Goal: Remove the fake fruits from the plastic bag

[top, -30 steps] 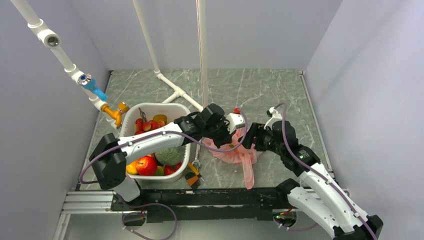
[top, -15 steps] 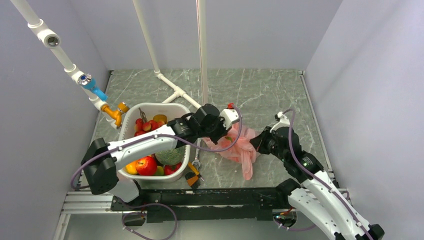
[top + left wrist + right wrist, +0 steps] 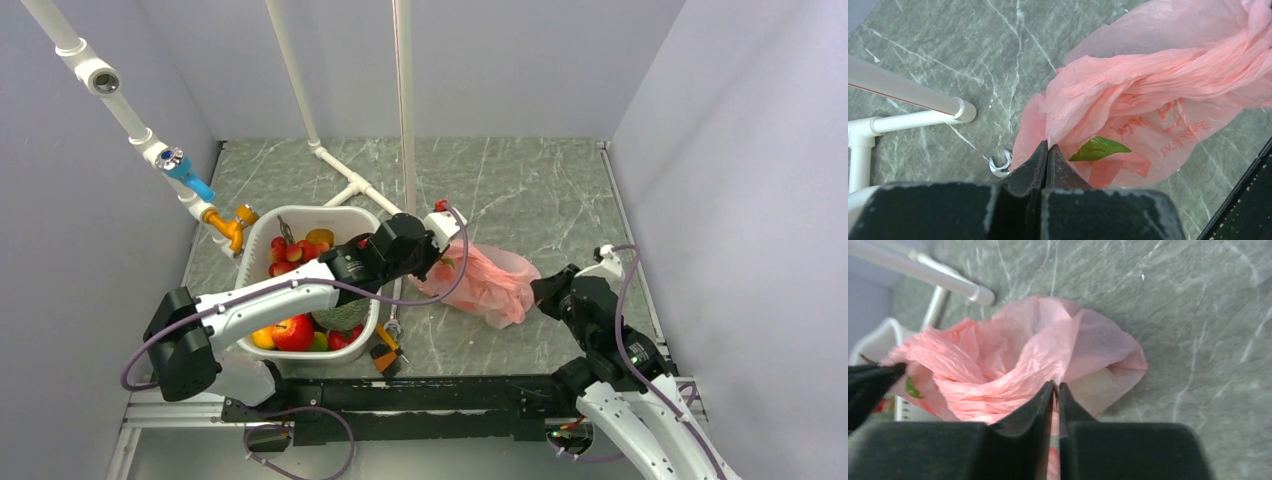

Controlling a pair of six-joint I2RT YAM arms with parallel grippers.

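Note:
The pink plastic bag point(image 3: 482, 283) lies stretched across the marble floor between my two grippers. My left gripper point(image 3: 432, 262) is shut on the bag's left edge; in the left wrist view its jaws point(image 3: 1047, 146) pinch the thin film. My right gripper point(image 3: 537, 296) is shut on the bag's right end, and pink film point(image 3: 1018, 355) runs between its closed fingertips point(image 3: 1056, 385). The fake fruits are in the white basket beside the bag. Only a green leaf point(image 3: 1098, 148) shows through the plastic point(image 3: 1158, 90).
A white basket point(image 3: 257, 240) full of fruit, with a netted melon point(image 3: 340, 312), stands left of the bag under my left arm. White pipes point(image 3: 352, 185) run behind it. A small orange-and-black object point(image 3: 388, 352) and a metal ring point(image 3: 1000, 162) lie near the basket.
My right arm has drawn back to the right, shutting on the bag's end and pulling it out long. My left gripper moved slightly left, still holding the bag.

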